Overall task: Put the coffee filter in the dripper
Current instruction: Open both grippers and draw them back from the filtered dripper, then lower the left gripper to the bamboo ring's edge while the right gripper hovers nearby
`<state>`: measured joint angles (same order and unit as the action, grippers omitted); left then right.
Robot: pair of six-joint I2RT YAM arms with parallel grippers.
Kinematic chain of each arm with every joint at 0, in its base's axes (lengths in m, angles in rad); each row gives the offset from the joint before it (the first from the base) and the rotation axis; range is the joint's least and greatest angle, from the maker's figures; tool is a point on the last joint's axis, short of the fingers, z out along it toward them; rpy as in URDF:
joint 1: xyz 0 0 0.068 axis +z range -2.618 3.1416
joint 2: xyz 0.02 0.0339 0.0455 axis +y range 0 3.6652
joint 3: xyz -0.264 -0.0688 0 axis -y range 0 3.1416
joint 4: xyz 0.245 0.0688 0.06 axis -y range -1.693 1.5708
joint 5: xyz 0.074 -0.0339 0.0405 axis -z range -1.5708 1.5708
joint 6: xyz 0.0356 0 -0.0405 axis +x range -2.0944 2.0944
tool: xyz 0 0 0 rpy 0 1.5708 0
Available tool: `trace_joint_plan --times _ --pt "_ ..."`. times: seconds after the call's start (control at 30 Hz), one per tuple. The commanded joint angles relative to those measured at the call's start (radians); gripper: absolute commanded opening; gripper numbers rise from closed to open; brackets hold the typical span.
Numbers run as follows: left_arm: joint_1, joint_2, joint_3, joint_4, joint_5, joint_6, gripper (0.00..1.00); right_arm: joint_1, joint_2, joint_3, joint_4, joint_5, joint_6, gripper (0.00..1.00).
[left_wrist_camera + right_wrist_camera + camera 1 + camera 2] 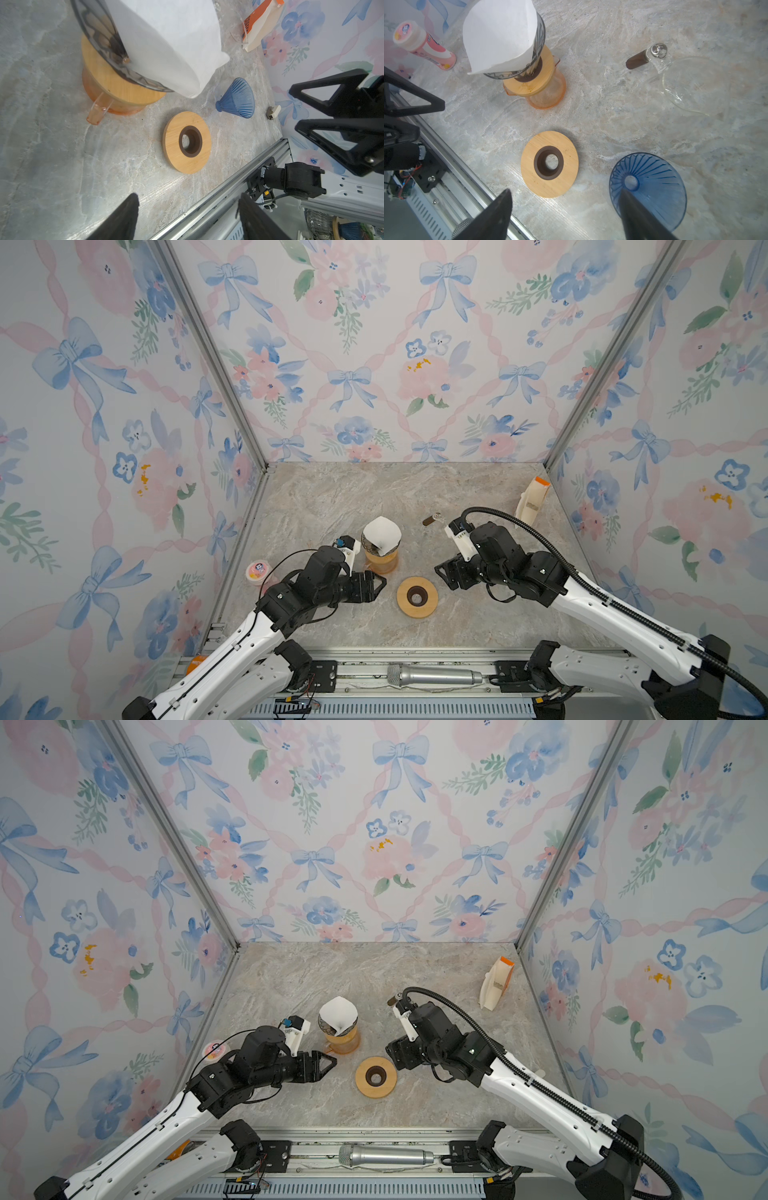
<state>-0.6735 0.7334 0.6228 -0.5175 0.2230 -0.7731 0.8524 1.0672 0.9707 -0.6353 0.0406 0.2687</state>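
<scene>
White paper coffee filter [380,533] seated askew in smoky grey ribbed dripper [540,35], hence left gripper [379,583], right gripper [441,576] flanking loose wooden ring, jaws wide, empty.

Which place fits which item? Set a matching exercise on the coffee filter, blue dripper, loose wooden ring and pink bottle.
Items: 1 coffee filter; 2 blue dripper; 3 loose wooden ring; 4 pink bottle.
Places: A flat between left gripper and right gripper; B in the grey dripper on the orange carafe; C on its narrow end; D by the left wall.
Pairs: 1-B, 2-C, 3-A, 4-D.
</scene>
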Motion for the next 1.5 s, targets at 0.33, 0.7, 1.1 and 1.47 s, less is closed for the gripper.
trace_joint_plan --times 0.33,0.7,1.1,1.47 --pt "-0.071 -0.101 -0.373 0.511 -0.008 -0.277 0.81 0.036 -0.059 -0.091 0.045 0.063 -0.062 0.97" --pt "-0.104 0.127 -0.492 0.856 0.019 -0.403 0.81 -0.059 -0.072 -0.129 0.035 -0.002 -0.081 0.97" --pt "-0.153 0.403 -0.448 0.999 0.048 -0.482 0.82 -0.139 -0.067 -0.153 0.068 -0.094 -0.099 0.97" --pt "-0.196 0.669 -0.401 1.198 0.075 -0.549 0.76 -0.194 -0.093 -0.177 0.075 -0.132 -0.109 0.96"
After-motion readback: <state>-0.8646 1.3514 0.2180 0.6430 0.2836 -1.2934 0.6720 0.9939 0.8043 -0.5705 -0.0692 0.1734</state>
